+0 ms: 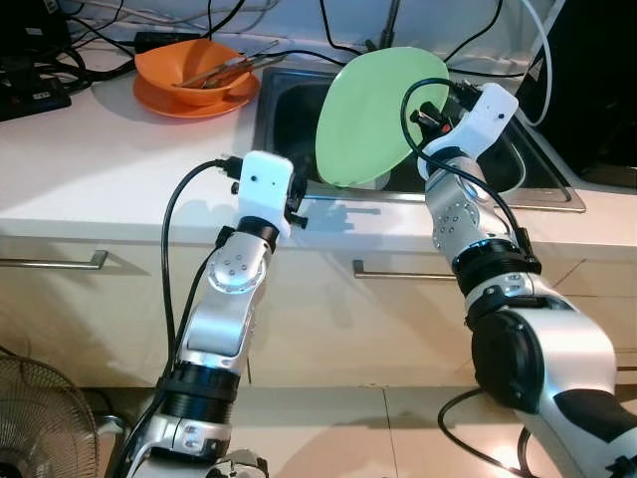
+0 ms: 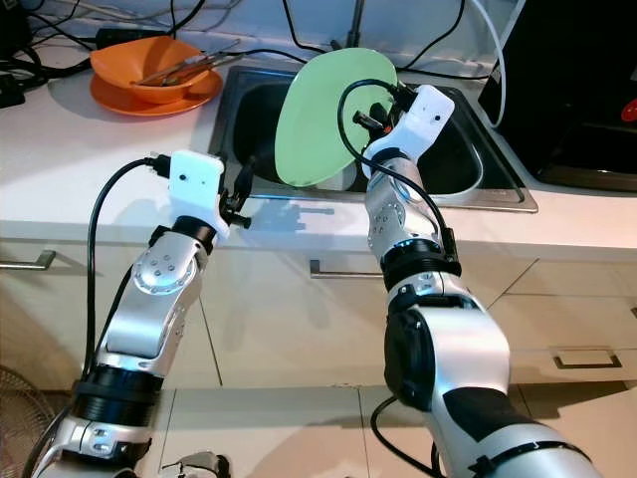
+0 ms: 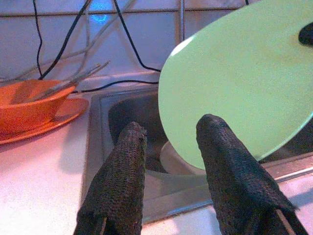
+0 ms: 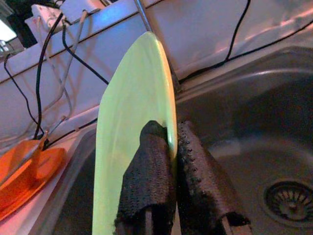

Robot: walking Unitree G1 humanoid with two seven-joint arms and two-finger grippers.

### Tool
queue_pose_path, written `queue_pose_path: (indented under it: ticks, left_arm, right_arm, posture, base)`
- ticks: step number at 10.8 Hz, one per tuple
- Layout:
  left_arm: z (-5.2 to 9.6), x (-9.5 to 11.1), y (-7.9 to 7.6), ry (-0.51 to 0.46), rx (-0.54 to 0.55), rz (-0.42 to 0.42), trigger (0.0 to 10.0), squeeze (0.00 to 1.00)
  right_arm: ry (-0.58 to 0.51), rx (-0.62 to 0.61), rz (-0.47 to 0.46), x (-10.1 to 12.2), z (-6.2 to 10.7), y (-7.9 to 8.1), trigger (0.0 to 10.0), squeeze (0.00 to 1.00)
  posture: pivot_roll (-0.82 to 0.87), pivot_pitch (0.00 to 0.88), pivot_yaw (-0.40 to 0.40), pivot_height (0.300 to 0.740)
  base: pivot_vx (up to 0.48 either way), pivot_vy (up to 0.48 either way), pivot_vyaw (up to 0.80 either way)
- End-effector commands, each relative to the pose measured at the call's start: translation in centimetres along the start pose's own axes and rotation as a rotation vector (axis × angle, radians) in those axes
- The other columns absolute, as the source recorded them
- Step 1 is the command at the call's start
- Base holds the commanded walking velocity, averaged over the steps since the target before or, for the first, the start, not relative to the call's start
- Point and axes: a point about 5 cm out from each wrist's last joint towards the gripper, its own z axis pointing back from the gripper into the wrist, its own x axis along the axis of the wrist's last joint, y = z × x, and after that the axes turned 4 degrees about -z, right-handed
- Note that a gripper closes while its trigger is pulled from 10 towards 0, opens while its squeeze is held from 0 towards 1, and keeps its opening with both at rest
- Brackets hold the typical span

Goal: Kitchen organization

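There is one green plate (image 1: 373,115). There is one orange bowl (image 1: 194,70), and it sits on one orange plate (image 1: 159,100). A few sticks (image 1: 234,68) lie in the bowl, too blurry to count. There is one sink (image 1: 289,119) with one white bowl (image 3: 178,161) in it. There are two robot arms and one fan (image 1: 40,423).

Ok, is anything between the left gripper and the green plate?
Nothing visible. The left gripper is open over the counter edge, pointing at the plate, with only air between. The right gripper is clamped on the plate's rim, holding it tilted above the sink. A pale dish sits below the plate.
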Motion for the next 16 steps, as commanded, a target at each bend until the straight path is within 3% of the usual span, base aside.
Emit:
queue_pose_path:
  ticks: [1, 7, 12, 14, 16]
  left_arm:
    - [0.11, 0.42, -0.29, -0.008, -0.008, 0.032, 10.0, 0.0]
    - [0.08, 0.56, 0.19, 0.006, 0.01, 0.045, 10.0, 0.0]
    - [-0.02, 0.7, 0.2, 0.006, 0.004, 0.03, 10.0, 0.0]
    - [-0.06, 0.83, -0.34, -0.003, -0.018, 0.014, 10.0, 0.0]
    - [0.08, 0.89, -0.6, -0.001, -0.032, 0.018, 10.0, 0.0]
  right_arm:
    - [0.006, -0.001, 0.027, 0.1, -0.07, -0.28, 10.0, 0.0]
    - [0.005, 0.005, 0.07, 0.17, -0.12, -0.48, 10.0, 0.0]
    - [0.006, -0.002, 0.05, 0.09, -0.08, -0.71, 10.0, 0.0]
    - [0.012, -0.005, 0.05, -0.04, -0.04, -0.79, 10.0, 0.0]
    - [0.066, -0.03, 0.132, -0.51, -0.02, -1.22, 10.0, 0.0]
  posture:
    - [0.15, 0.03, -0.09, 0.74]
    - [0.15, 0.029, -0.085, 0.74]
    - [0.15, 0.031, -0.084, 0.74]
    - [0.15, 0.033, -0.084, 0.74]
    - [0.15, 0.035, -0.085, 0.74]
  base:
    - [0.0, 0.0, 0.0]
    - [0.38, 0.0, 0.08]
    - [0.401, 0.0, 0.11]
    - [0.0, 0.0, 0.0]
    - [0.0, 0.0, 0.0]
